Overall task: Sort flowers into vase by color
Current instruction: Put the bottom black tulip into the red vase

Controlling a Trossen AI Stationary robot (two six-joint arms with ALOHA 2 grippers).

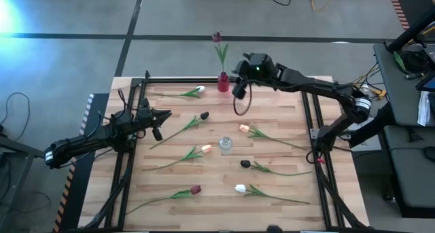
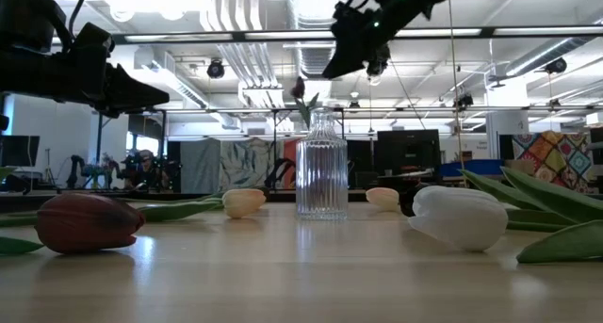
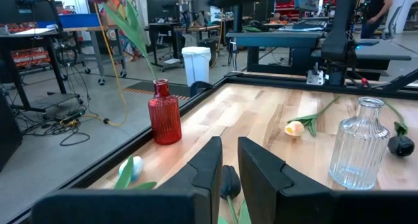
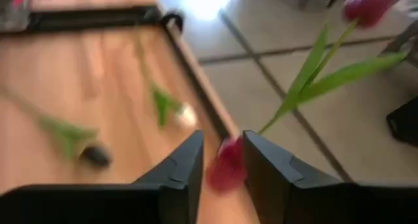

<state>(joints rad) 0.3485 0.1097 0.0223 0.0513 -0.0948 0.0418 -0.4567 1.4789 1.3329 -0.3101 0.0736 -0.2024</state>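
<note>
Now one maroon tulip stands in the red vase, my right gripper hovers just beside it, jaws nearly shut and empty; next I'd fetch another dark tulip from the tabletop.

Both arms are built of dark, near-black segments with rounded joint housings. The right arm, in the upper right of the high view, carries a small green indicator light on the wrist housing, a white band at one joint near the right edge, and a dark cable looping beneath the wrist. The left arm, at centre left, is dark with a white band near its left end. In each wrist view, at the bottom of the frame, the fingers are matte black, flat-sided blocks with stepped, angular inner faces.
</note>
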